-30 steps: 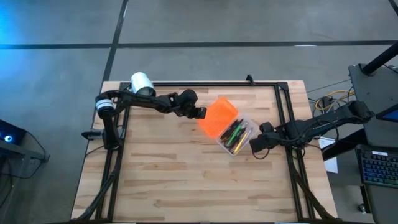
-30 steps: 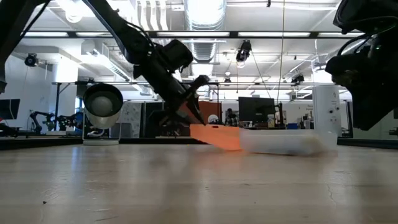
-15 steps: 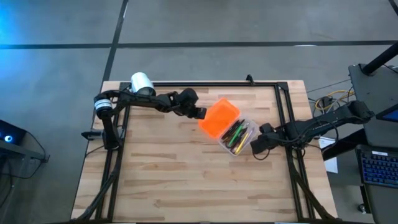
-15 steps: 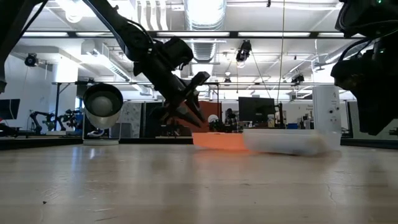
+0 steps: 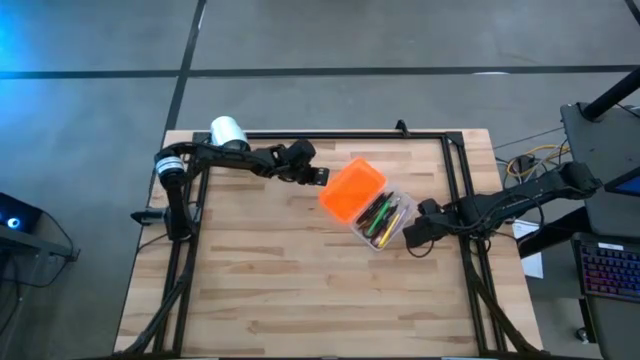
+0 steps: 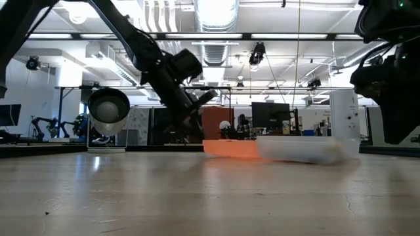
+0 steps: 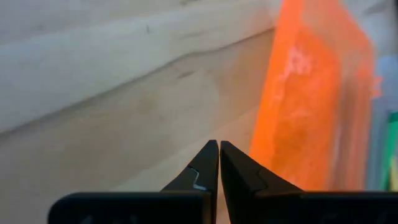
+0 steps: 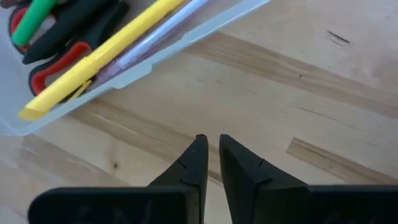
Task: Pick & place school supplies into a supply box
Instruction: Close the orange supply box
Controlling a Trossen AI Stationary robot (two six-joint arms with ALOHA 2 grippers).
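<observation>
High view: one supply box [image 5: 375, 213]; two arms

A robotics lab: exposed ceiling ducts [image 6: 216, 26], monitors [image 6: 270, 117] on benches, another robot arm [image 6: 49, 124] behind

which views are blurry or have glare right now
Left wrist view: the orange lid is soft and out of focus. Low view: the clear box looks hazy, and ceiling lights glare above. High view: a blue glow tints the floor at the left edge.
</observation>
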